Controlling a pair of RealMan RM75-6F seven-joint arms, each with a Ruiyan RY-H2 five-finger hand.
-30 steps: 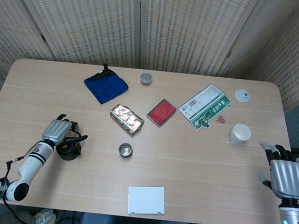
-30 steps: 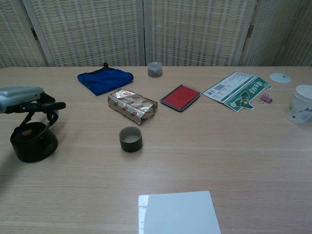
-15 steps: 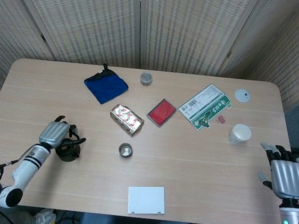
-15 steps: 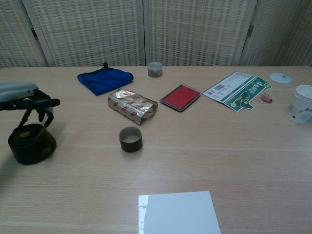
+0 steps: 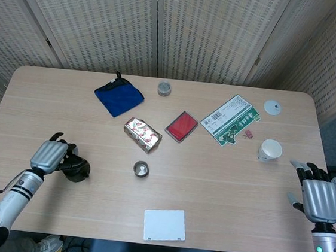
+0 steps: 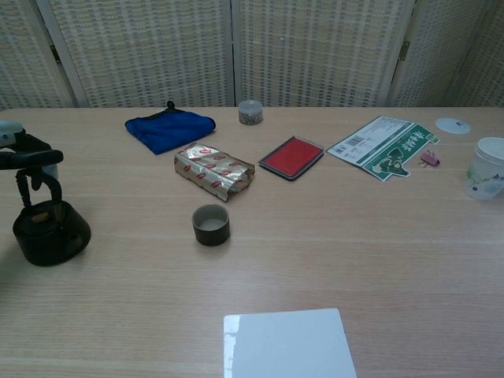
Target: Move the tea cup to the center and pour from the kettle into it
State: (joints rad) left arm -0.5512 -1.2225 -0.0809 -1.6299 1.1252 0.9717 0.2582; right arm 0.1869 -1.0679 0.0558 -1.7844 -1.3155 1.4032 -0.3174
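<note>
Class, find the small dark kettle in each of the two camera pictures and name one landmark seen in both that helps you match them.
Head view: the kettle sits at the lower left of the table, right beside the left hand.
Chest view: the kettle is at the far left edge, about level with the tea cup.
Shared landmark: the tea cup stands to the kettle's right in both views.
</note>
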